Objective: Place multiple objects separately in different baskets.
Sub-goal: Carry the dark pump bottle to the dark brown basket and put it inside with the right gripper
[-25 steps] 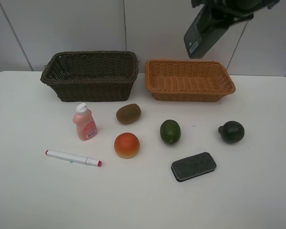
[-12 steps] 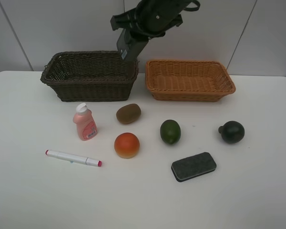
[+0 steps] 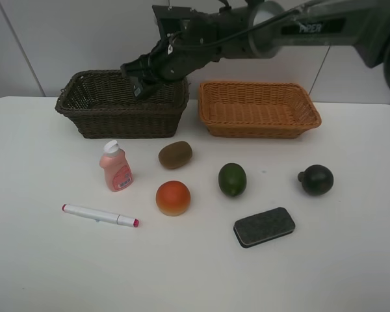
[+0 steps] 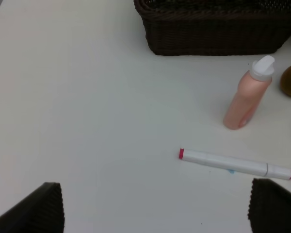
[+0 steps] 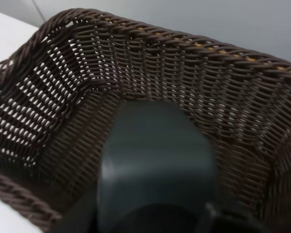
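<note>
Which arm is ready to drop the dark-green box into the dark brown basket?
Right. The right gripper is shut on the dark-green box, hanging over the deep dark-brown woven wicker basket. The left gripper is open and empty, high above the table.

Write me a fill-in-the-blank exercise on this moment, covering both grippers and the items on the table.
1. The right gripper holds the dark-green box at the ____ brown basket.
2. The pink bottle stands ____ on the table.
3. The left gripper, hanging above the table, is ____.

Missing words: dark; upright; open.
</note>
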You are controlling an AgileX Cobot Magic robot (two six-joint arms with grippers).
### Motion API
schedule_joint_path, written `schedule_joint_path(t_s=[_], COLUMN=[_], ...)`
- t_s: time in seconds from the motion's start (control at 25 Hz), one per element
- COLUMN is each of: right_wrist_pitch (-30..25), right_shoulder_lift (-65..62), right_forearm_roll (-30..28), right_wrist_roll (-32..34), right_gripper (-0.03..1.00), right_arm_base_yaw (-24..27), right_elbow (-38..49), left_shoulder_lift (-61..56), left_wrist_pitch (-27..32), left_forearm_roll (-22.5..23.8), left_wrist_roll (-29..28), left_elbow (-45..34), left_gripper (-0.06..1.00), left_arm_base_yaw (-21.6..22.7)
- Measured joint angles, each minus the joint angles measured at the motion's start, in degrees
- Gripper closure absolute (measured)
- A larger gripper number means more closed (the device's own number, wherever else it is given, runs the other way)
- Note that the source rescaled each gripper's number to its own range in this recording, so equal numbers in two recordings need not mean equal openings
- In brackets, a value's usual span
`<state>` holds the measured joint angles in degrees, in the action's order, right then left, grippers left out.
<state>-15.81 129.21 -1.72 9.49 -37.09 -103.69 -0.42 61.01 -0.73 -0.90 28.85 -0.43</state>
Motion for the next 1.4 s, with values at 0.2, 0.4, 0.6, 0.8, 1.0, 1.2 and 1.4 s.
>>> schedule_joint_path(t_s=[0.2, 0.4, 0.6, 0.8, 1.0, 1.2, 1.4], right_wrist_pitch=[1.9, 2.2, 1.8, 1.0, 4.0, 4.3, 4.3], right_shoulder_lift=[3.3, 4.2, 4.2, 4.2, 4.2, 4.2, 4.1], right_forearm_roll=[-1.6, -1.7, -1.6, -1.5, -1.9, -2.4, -2.4], right_wrist_roll=[0.0, 0.0, 0.0, 0.0, -0.2, -0.2, -0.2], right_gripper=[0.96, 0.96, 0.96, 0.91, 0.08, -0.01, -0.02], right_arm_base_yaw=[0.0, 0.1, 0.3, 0.9, 1.3, 1.3, 1.3], right_elbow=[0.0, 0.0, -0.1, -0.1, -0.1, -0.1, -0.1], left_shoulder_lift=[0.0, 0.0, 0.0, 0.0, 0.0, 0.0, 0.0], left_wrist_pitch=[0.0, 0.0, 0.0, 0.0, 0.0, 0.0, 0.0], left_forearm_roll=[0.0, 0.0, 0.0, 0.0, 0.0, 0.0, 0.0], left_wrist_roll=[0.0, 0.0, 0.0, 0.0, 0.0, 0.0, 0.0], left_elbow=[0.0, 0.0, 0.0, 0.0, 0.0, 0.0, 0.0], left_gripper=[-0.06, -0.06, -0.06, -0.06, -0.06, -0.06, -0.06], left_arm_base_yaw=[0.0, 0.0, 0.0, 0.0, 0.0, 0.0, 0.0])
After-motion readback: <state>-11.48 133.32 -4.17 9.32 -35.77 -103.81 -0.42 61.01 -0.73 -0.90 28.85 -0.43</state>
